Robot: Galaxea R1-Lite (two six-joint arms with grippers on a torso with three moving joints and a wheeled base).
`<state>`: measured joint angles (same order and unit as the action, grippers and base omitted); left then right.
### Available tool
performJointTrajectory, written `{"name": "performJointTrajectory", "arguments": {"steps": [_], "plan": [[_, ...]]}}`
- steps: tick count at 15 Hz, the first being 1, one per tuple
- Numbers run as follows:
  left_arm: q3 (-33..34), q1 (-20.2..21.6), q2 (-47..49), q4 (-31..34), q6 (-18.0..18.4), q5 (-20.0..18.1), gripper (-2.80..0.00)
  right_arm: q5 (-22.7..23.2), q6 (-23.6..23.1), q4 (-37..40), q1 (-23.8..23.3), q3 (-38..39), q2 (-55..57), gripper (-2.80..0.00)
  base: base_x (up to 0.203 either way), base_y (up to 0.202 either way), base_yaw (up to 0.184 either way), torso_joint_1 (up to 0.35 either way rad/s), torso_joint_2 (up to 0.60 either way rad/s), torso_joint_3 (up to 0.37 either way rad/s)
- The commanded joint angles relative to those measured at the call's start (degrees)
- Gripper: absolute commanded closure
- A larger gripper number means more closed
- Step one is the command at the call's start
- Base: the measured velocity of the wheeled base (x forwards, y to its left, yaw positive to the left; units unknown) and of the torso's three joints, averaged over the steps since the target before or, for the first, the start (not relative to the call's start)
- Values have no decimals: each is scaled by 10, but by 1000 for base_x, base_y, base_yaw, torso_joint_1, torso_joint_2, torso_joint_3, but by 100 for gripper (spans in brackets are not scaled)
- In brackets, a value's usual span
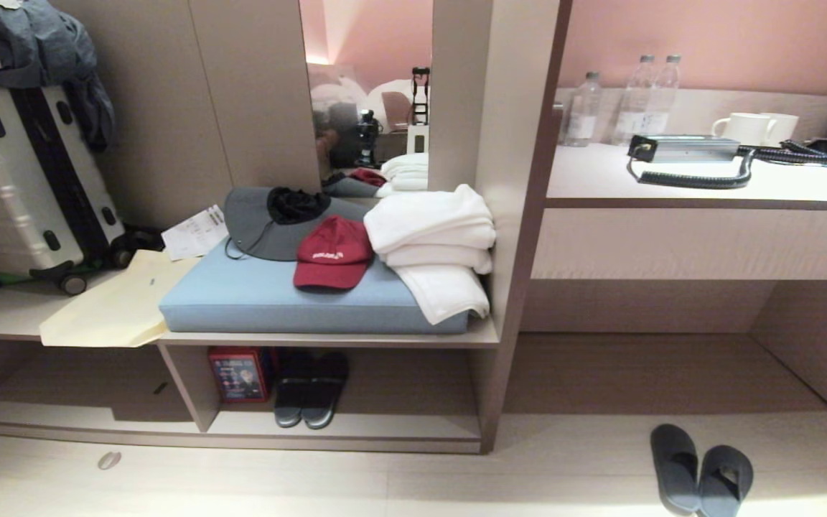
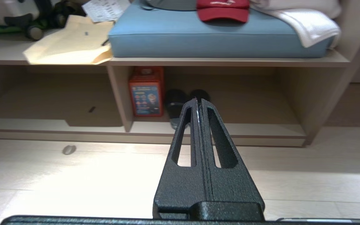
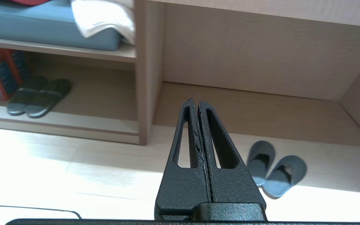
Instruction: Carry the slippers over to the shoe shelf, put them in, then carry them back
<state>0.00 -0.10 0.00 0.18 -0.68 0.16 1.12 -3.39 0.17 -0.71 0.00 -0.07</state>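
The tall grey-brown wood laminate wall unit [image 1: 500,143] fills the scene, with a bench on the left and a pale-topped desk [image 1: 600,179] on the right above an open alcove. At the bench's left end stands a silver hard-shell suitcase [image 1: 19,179]. A light blue flat cushion [image 1: 263,301] covers the bench's right half, and a stack of folded white towels [image 1: 435,237] sits on the cushion's right end, one corner hanging over its front edge. A cream paper bag [image 1: 112,309] overhangs the bench's front edge just left of the cushion. A grey wide-brimmed hat [image 1: 263,230] lies at the cushion's back, with a red baseball cap [image 1: 333,253] in front of it.

Below the bench is the low doorless shoe shelf [image 1: 342,427] with its pale raised base board; its right compartment holds a red printed box [image 1: 239,373] against the divider and, beside it, a blacker pair of slides [image 1: 311,391].

The dark grey-blue slide slippers [image 1: 701,477] lie side by side on the pale floor in front of the desk alcove, well apart from the shoe shelf.

The left gripper [image 2: 198,101] hangs above the floor facing the shelf, its black fingers pressed together and empty. The right gripper [image 3: 195,101] is likewise closed tight on nothing, with the slippers on the floor just beyond it.
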Motion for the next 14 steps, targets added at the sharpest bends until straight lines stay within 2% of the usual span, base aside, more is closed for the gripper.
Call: {"name": "performJointTrajectory", "arguments": {"steps": [1,5,9,14], "plan": [[0,0,0,0,0,0,0,0,0,0,0,0,-1,0,0,191,-2,3,2,0],[0,1,0,0,2,0,0,0,0,0,0,0,-1,0,0,153,-1,3,2,4],[0,1,0,0,0,0,0,0,0,0,0,0,-1,0,-14,1,-1,1,1,0],[0,0,0,0,0,0,0,0,0,0,0,0,-1,0,-180,1,0,1,2,3]]}}
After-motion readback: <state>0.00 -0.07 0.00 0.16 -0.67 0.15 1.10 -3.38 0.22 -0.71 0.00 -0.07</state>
